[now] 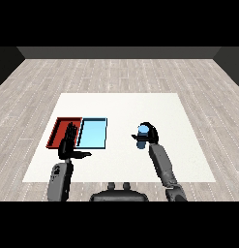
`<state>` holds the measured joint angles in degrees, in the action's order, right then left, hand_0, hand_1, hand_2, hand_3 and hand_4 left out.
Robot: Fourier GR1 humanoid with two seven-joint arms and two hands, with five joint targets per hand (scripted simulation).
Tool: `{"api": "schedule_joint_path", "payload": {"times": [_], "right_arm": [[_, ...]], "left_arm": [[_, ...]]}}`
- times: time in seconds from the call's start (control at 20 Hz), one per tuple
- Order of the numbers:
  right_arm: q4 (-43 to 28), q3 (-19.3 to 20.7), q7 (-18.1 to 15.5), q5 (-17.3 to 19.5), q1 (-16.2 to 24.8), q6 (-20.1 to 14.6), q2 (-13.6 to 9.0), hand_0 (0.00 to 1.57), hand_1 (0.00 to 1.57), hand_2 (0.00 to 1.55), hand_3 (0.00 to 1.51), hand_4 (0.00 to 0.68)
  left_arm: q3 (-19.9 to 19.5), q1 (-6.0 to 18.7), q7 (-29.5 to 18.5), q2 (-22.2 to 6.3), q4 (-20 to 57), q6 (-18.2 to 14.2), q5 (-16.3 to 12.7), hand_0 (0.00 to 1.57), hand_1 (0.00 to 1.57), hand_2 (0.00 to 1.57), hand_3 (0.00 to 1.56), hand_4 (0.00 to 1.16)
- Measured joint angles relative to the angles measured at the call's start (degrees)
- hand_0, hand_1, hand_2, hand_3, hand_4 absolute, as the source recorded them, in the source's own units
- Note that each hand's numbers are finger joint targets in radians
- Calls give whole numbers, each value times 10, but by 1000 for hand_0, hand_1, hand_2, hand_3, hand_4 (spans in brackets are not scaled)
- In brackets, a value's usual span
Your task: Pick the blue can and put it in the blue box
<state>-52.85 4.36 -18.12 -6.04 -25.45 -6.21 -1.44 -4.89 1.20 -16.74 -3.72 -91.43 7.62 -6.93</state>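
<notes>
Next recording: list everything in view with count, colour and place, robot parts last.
table: one, white, centre of the view
red tray: one, red, table's left part
light blue tray: one, light blue, right beside the red tray
blue can: one, blue, right of the trays, held in the right hand
floor: grey planks, around the table
left hand: one, black, fingers straight, over the red tray's near edge
right hand: one, black, fingers curled round the can

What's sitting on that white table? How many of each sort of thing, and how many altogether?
Trays: 2, a red tray and a light blue tray
Cans: 1, a blue can held in the right hand
Total: 3
</notes>
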Motion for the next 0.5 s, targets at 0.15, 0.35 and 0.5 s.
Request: {"api": "schedule_joint_path", "payload": {"times": [0.15, 0.35, 0.5], "right_arm": [[-53, -18, 20, 8, 1, -2, 1, 1496, 1496, 1487, 1449, 635], [-92, -36, 28, 13, -13, -2, 5, 1409, 1409, 1451, 1437, 629], [-130, -48, 48, 23, -20, -8, 6, 1465, 1465, 1453, 1429, 635]], "left_arm": [[9, 5, 3, 4, 6, -8, 12, 0, 0, 0, 0, 0], [21, -1, 10, 7, -5, -5, 17, 0, 0, 0, 0, 0], [37, -6, 24, 19, -11, 1, 6, 0, 0, 0, 0, 0]]}}
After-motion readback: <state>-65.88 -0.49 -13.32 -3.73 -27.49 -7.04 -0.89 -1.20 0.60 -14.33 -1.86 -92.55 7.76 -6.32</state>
